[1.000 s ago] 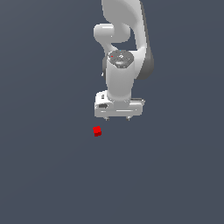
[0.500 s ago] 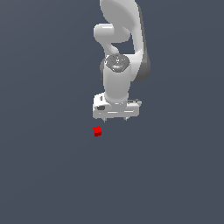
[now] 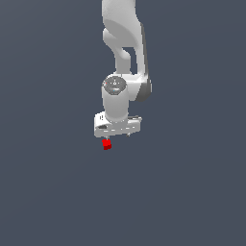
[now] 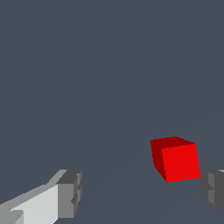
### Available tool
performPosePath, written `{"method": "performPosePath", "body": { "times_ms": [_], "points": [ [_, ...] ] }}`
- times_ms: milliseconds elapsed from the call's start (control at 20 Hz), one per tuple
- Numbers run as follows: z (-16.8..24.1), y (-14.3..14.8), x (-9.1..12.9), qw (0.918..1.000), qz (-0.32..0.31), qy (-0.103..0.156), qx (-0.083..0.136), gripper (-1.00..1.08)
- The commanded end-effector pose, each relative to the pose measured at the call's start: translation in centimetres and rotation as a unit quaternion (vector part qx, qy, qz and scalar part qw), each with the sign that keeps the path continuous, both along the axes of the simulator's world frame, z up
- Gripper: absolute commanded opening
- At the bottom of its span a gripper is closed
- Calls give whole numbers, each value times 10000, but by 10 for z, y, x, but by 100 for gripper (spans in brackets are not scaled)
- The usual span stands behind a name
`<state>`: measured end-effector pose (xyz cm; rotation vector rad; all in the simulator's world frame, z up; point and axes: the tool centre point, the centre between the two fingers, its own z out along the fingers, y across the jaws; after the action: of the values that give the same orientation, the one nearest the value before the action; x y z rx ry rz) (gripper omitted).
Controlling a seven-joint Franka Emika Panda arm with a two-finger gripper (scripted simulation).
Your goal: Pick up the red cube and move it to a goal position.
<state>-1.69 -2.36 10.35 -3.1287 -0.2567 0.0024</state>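
The small matte red cube point(image 4: 176, 161) lies ungrasped below the white gripper's point(image 4: 142, 192) spread fingers point(image 4: 70, 194), near neither table edge; grasping and carrying remain.

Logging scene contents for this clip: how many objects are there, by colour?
Red: 1, the red cube
White and grey: 1, the gripper, open, with the cube below its fingers and untouched
Total: 2

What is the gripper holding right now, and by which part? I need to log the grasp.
Nothing. The gripper is open, and the red cube sits untouched below its fingers, nearer one of them.
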Motion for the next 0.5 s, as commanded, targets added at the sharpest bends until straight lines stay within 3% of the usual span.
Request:
{"method": "performPosePath", "body": {
  "times_ms": [0, 450],
  "points": [
    [-20, -14, -3, 9999, 172, 0, -2, 100],
    [-70, -52, -5, 9981, 618, -8, -6, 100]
  ]
}}
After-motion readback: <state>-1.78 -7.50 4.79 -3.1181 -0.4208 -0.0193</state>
